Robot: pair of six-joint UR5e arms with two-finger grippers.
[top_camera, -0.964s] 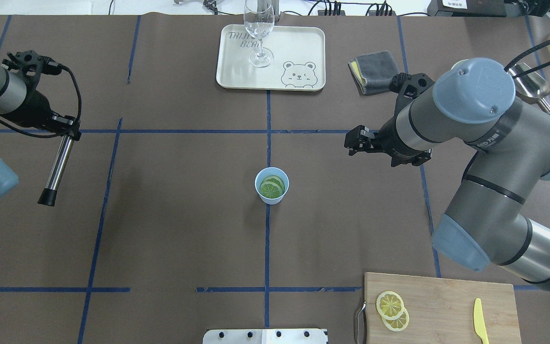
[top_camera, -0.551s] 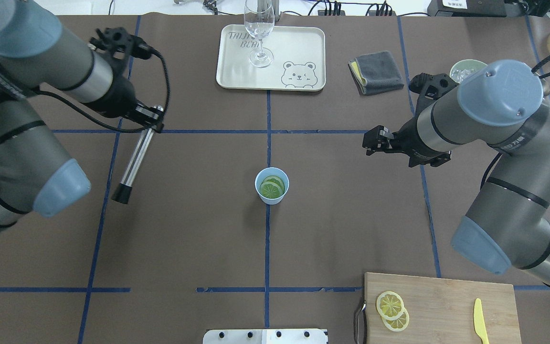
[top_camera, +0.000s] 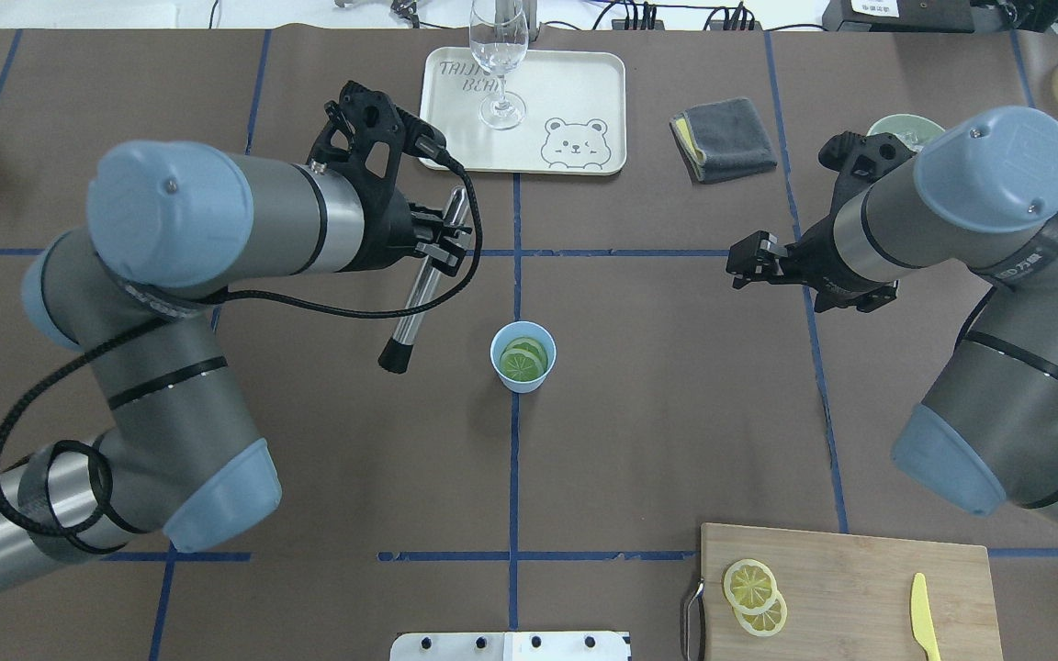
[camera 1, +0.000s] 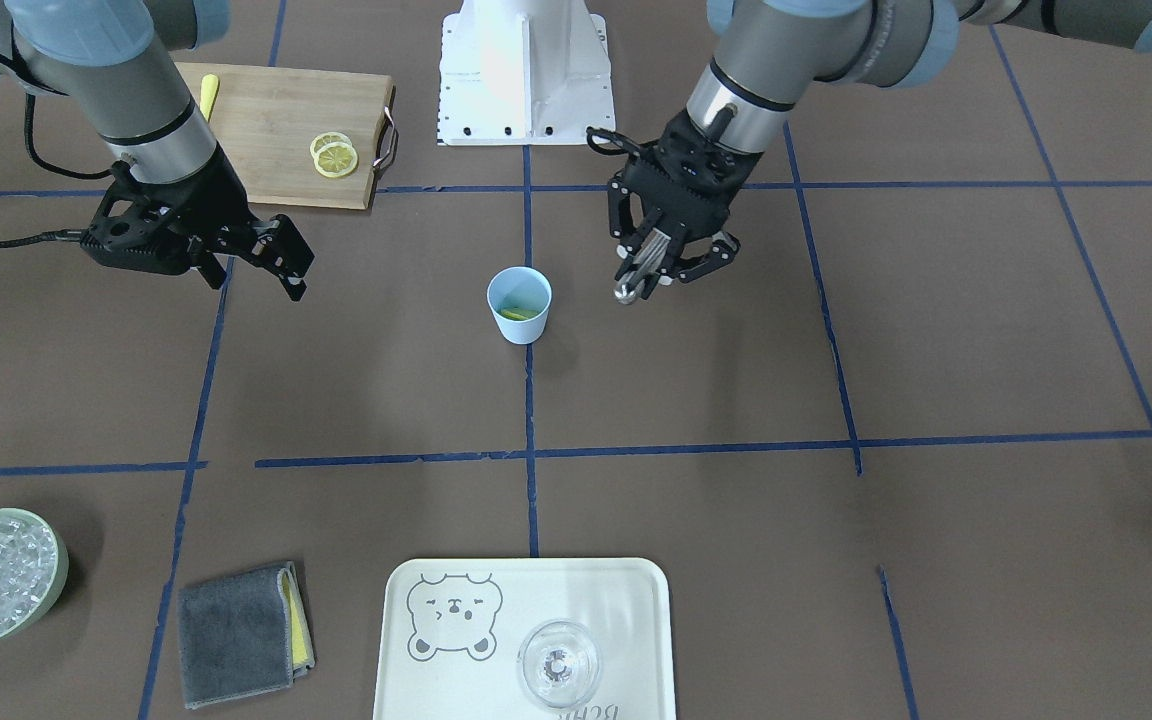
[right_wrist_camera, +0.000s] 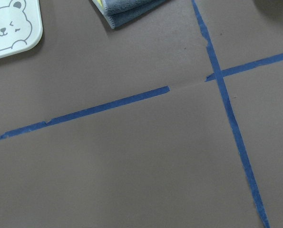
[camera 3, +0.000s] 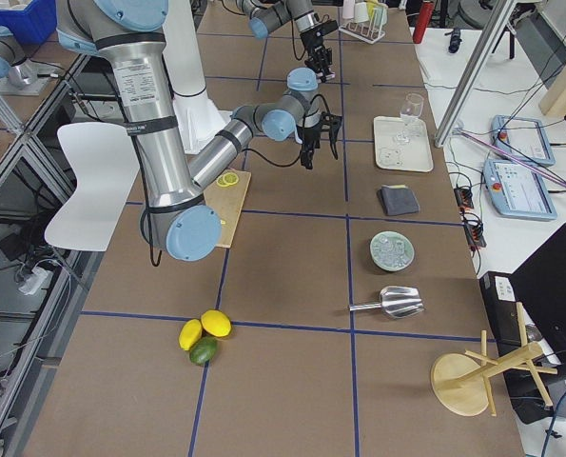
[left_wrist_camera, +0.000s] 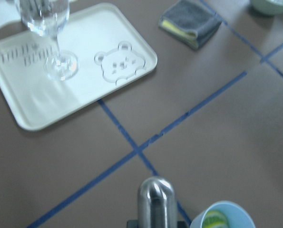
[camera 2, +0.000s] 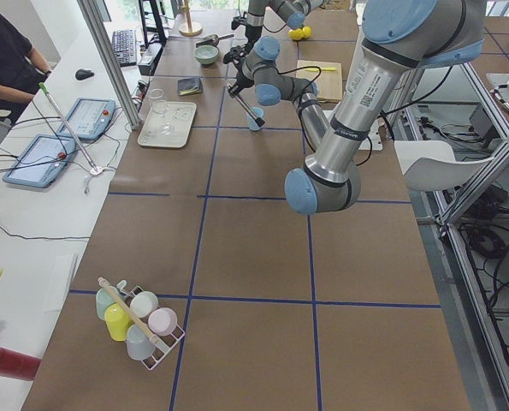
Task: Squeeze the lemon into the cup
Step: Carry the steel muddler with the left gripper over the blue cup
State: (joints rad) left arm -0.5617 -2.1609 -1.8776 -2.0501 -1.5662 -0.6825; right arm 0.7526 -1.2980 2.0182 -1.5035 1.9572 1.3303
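The lemon is already in the cup: two thin slices lie flat at the bottom, one partly over the other, and they look greenish against the light-blue wall. The cup stands upright at the middle of the table, on the blue tape line. I judge that the placing is done and the pressing itself is not yet done, because the slices look whole and round, with the segments clear to see. The left gripper is pinched on a metal rod, whose black end points down and hangs just beside the cup, on the robot's left of it, not yet above the opening. The rod must come over the cup and go down on the slices. The right gripper is well apart from the cup; its jaws seem spread and hold nothing. Two more slices rest on the wooden board.
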